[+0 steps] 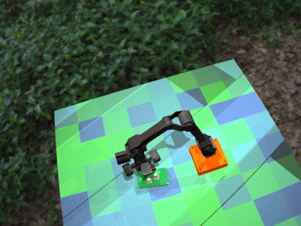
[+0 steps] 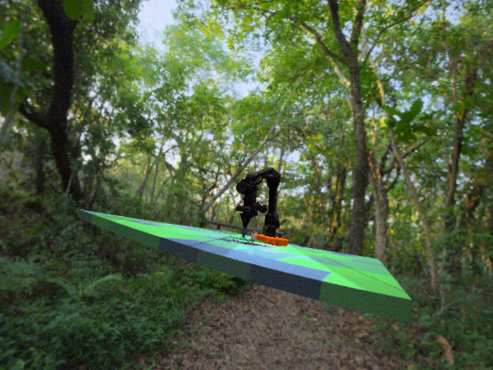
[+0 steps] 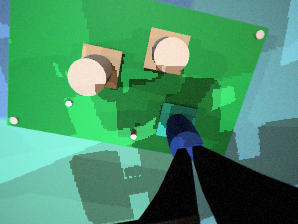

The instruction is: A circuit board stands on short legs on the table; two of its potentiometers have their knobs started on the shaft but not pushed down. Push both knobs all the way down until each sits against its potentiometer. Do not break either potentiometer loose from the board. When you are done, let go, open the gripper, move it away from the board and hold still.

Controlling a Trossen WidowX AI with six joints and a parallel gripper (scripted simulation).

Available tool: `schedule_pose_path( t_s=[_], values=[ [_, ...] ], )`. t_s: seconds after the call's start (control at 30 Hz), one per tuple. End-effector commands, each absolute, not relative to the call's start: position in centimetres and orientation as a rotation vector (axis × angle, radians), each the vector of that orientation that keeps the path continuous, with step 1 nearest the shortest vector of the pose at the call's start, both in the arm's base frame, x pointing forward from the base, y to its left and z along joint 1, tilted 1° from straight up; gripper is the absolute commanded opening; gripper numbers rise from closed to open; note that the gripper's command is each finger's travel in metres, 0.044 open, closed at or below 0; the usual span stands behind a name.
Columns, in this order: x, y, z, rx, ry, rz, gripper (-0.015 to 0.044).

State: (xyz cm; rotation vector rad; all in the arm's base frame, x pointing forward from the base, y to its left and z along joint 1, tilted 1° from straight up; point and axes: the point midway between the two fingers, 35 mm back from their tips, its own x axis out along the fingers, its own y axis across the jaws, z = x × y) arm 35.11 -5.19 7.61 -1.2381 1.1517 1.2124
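The green circuit board (image 1: pixel 162 173) (image 3: pixel 45 35) stands on the table (image 1: pixel 86 138) (image 2: pixel 283 271). Two beige knobs sit on tan potentiometer bodies: the left knob (image 3: pixel 87 76) (image 1: pixel 149 180) shows some of its side below the cap, and the right knob (image 3: pixel 170 52) (image 1: pixel 155 175) looks lower on its body. My gripper (image 3: pixel 189 155) (image 1: pixel 146 170) (image 2: pixel 244 231) is shut with nothing between its dark fingers. It points down over the board's edge, above a small teal square part (image 3: pixel 165 120), clear of both knobs.
The arm's orange base plate (image 1: pixel 202 165) (image 2: pixel 274 241) sits to the right of the board. The table is a checked green and blue slab with open edges all round. Small white leg screws (image 3: pixel 259 34) mark the board's corners.
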Motion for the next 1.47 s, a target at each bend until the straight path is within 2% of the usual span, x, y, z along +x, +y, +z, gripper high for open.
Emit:
schedule_pose_path(
  t_s=[0.0, 0.23, 0.47, 0.7, 1.43],
  values=[
    [35.1, -5.2, 7.5, -1.237, 1.153, 1.214, 0.0079],
    [34.3, -5.0, 7.9, -1.237, 1.153, 1.215, 0.0263],
    [26.2, -2.8, 10.2, -1.236, 1.156, 1.217, 0.044],
    [18.6, -1.3, 9.9, -1.237, 1.157, 1.221, 0.044],
    [18.5, -1.3, 9.8, -1.237, 1.156, 1.221, 0.044]
  ],
)
